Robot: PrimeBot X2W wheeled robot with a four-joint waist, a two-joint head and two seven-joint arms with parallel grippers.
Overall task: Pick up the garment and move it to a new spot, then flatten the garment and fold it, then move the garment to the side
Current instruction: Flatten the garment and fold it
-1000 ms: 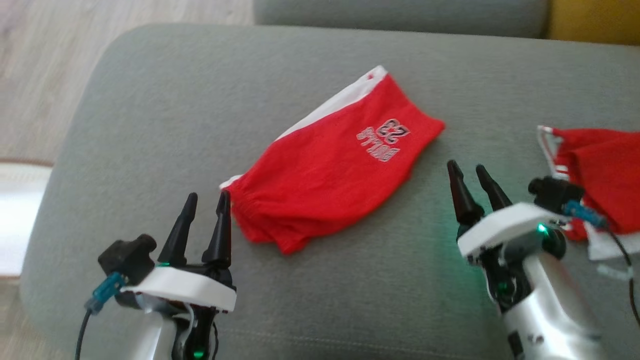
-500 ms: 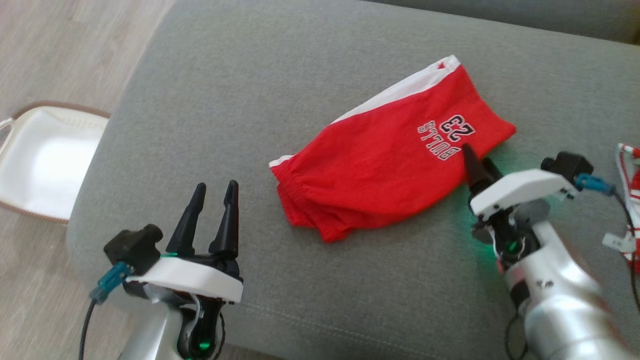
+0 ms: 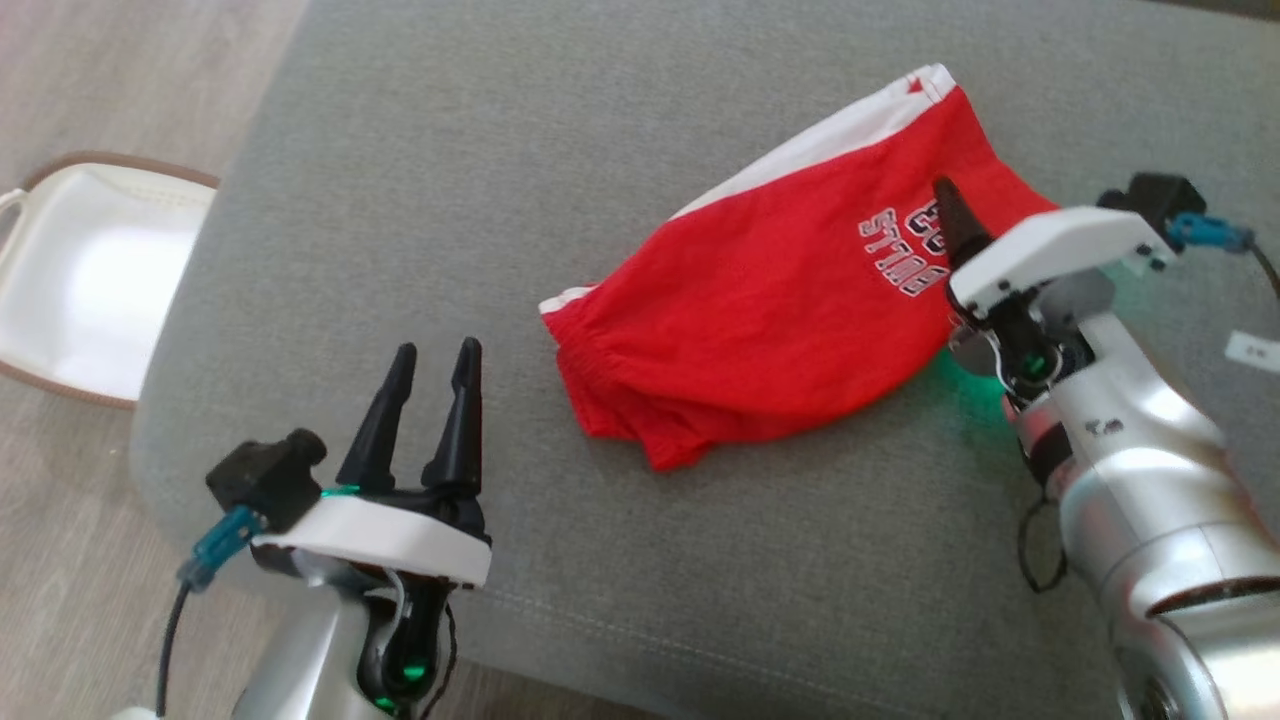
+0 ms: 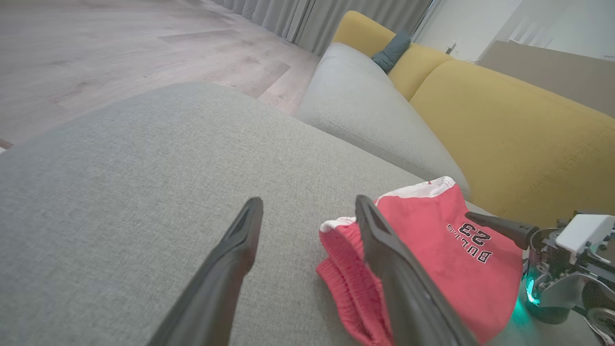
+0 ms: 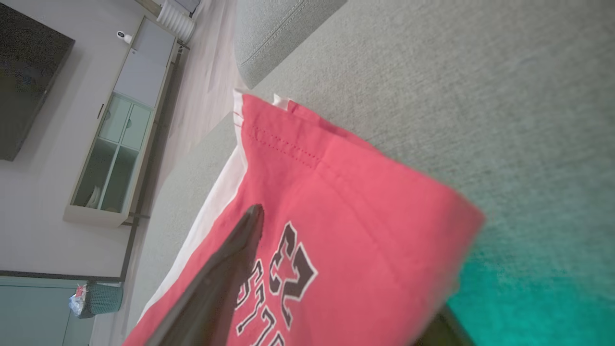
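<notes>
Red shorts [image 3: 760,330] with a white side stripe and a "BULLS 23" print lie flattened on the grey cushion [image 3: 500,170]. My right gripper [image 3: 960,225] is at the leg hem, open. One finger [image 5: 226,269] rests on top of the print, and the other sits under the cloth's edge, so the hem is between the jaws. The left wrist view shows the shorts [image 4: 432,250] with that gripper [image 4: 499,226] at their far end. My left gripper [image 3: 437,350] stands open and empty just left of the elastic waistband [image 4: 346,274].
A white basket [image 3: 90,290] sits on the wooden floor at the left, beyond the cushion's rounded edge. A white tag [image 3: 1255,350] lies at the far right. A yellow sofa back [image 4: 504,125] and a second grey cushion [image 4: 370,110] stand behind the shorts.
The head camera has shifted. My right gripper advanced from beside the shorts onto the leg hem, one finger now over the print. The left gripper stayed open in place.
</notes>
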